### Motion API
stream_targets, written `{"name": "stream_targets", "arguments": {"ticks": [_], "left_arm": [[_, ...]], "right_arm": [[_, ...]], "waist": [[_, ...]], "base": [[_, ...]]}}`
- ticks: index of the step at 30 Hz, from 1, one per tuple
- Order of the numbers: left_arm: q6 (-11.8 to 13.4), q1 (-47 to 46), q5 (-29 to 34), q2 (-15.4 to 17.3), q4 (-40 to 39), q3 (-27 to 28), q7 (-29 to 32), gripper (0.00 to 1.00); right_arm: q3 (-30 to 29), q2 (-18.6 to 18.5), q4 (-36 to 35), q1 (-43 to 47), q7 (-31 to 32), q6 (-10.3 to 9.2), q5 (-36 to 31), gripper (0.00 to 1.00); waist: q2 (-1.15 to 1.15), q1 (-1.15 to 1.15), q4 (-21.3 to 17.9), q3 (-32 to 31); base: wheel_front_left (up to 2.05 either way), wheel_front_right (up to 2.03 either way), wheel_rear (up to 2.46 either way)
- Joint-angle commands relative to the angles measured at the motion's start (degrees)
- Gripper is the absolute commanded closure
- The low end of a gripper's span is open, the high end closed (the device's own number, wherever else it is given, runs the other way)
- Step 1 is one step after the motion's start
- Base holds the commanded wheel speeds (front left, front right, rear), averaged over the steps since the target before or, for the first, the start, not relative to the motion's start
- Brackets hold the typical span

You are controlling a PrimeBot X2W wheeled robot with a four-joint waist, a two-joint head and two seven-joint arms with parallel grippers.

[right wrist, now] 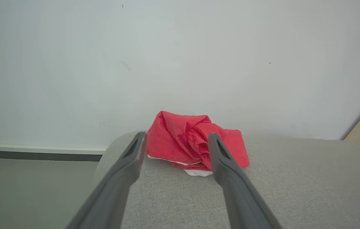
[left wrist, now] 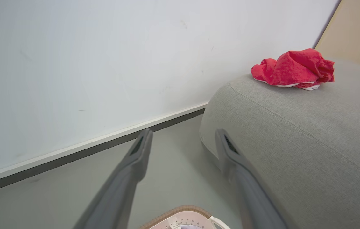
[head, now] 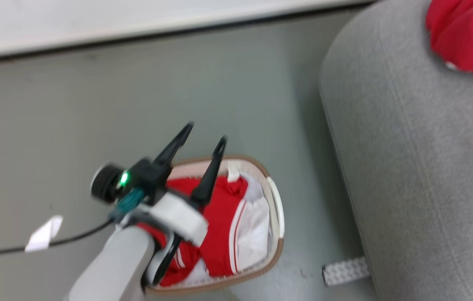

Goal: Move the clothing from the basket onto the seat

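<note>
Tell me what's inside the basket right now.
The basket holds red clothing with white stripes and white panels. The left hand and its forearm cover one side, and the cloth hides the bottom.

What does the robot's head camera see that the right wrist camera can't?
Head view's extras: the basket with red-and-white clothing inside, the left tool open over it, and a white scrap on the floor. Right wrist view's extras: the right tool, open. Shared: a crumpled red garment lying on the grey sofa, the pale wall and the floor.
</note>
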Motion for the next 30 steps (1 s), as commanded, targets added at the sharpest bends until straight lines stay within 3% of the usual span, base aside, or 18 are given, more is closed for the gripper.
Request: {"name": "stream_targets", "arguments": {"ticks": [1, 11, 18, 30], "left_arm": [[0.95, 3.38, -1.30, 0.58, 1.41, 0.95, -1.63, 0.00], [4.37, 16.92, -5.11, 0.37, 7.24, 5.46, -5.54, 0.00], [5.98, 26.23, -3.48, -0.57, 3.93, 11.31, -5.76, 0.00], [4.28, 37.08, 1.61, -3.98, -0.32, 19.48, -5.75, 0.00]], "right_arm": [[0.47, 1.26, -1.93, 3.63, 0.03, -0.14, -1.15, 0.00], [2.26, 6.81, -6.09, 16.92, 0.02, -0.15, -7.20, 0.00], [5.49, 10.49, -7.39, 24.78, 0.01, -0.14, -7.91, 0.00], [8.37, 13.61, -4.09, 29.52, 0.02, -0.14, -8.58, 0.00]], "waist": [[0.00, 0.01, 2.30, -7.35], [0.00, 0.01, 6.32, -19.72], [0.00, 0.01, 7.96, -24.99], [0.00, 0.01, 7.78, -28.74]], "base": [[0.00, 0.00, 0.00], [0.00, 0.00, 0.00], [0.00, 0.00, 0.00], [0.00, 0.00, 0.00]]}}
